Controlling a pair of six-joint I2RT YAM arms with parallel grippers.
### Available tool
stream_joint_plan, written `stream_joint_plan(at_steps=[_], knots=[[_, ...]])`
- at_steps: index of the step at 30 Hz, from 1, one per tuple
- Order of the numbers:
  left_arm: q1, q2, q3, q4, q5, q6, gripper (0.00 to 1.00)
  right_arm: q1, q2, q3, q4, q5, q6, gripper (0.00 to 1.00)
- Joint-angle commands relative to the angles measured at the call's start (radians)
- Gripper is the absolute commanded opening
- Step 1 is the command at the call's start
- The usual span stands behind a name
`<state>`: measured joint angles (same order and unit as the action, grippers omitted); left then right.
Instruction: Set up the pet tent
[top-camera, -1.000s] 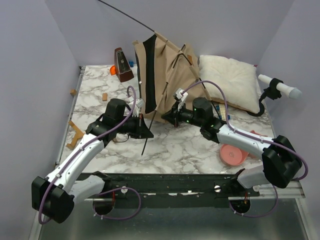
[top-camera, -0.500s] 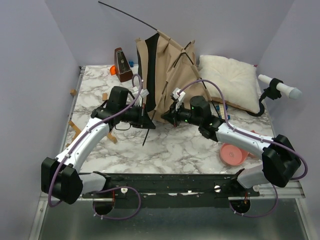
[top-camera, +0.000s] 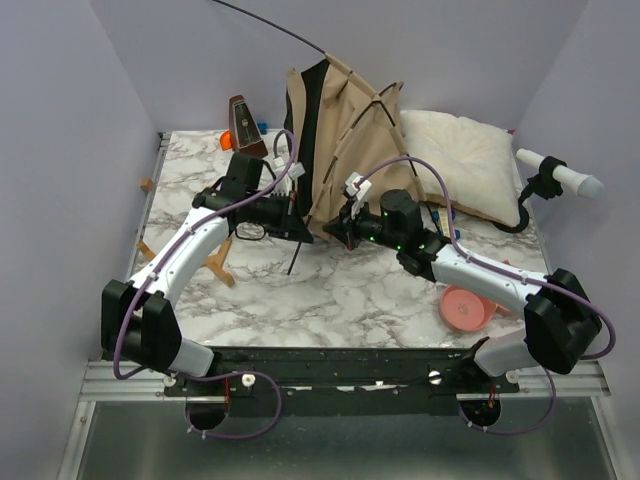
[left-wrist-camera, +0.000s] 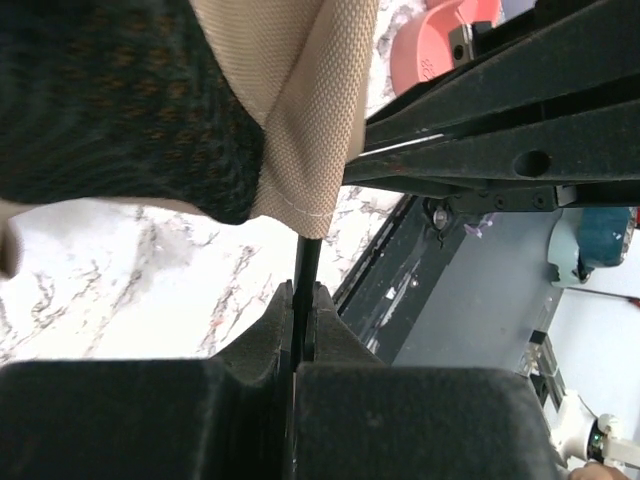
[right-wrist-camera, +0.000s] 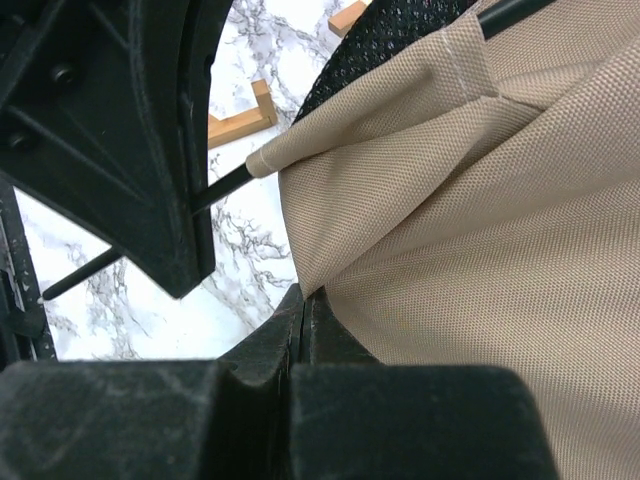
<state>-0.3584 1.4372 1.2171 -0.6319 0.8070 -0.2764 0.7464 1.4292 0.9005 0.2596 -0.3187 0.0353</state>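
left arm (top-camera: 185, 250), right arm (top-camera: 480, 272) reaching inward (jaws clamped)

Soft, even overhead light. Top view sharp; marble table (top-camera: 360, 295) bright, shadows on it faint. Wrist views: tent (right-wrist-camera: 450, 200) weave crisp, left gripper (left-wrist-camera: 300, 305) and right gripper (right-wrist-camera: 303, 305) black, blurred, detail lost along bottom edge.

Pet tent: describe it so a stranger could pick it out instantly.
On the marble table, look at the back centre. The pet tent stands left of the cream pillow: the only tall tan fabric shape, with black lining and thin black poles.
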Motion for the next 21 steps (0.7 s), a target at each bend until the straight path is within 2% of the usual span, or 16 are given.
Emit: stream_joint_plan(at_steps=[1, 4, 5, 8, 14, 17, 21], knots=[[0.072, -0.017, 0.064, 0.329, -0.052, 0.022, 0.0, 0.091, 0.034, -0.067, -0.226, -0.255, 0.071, 0.01], [0.075, -0.037, 0.025, 0.34, -0.014, 0.042, 0.0, 0.09, 0.019, -0.087, -0.196, -0.186, 0.123, 0.01], [0.075, -0.041, 0.009, 0.346, 0.006, 0.047, 0.0, 0.09, 0.01, -0.092, -0.181, -0.147, 0.157, 0.03], [0.075, -0.057, -0.018, 0.336, 0.026, 0.069, 0.0, 0.09, -0.017, -0.081, -0.167, -0.059, 0.23, 0.2], [0.075, -0.075, -0.022, 0.324, 0.013, 0.091, 0.0, 0.09, -0.116, -0.055, -0.16, 0.006, 0.335, 0.64], [0.075, -0.072, -0.025, 0.322, 0.017, 0.09, 0.0, 0.09, -0.185, -0.042, -0.172, 0.077, 0.365, 0.75], [0.075, -0.072, -0.028, 0.325, 0.016, 0.085, 0.0, 0.083, -0.233, 0.021, -0.209, 0.196, 0.411, 0.83]])
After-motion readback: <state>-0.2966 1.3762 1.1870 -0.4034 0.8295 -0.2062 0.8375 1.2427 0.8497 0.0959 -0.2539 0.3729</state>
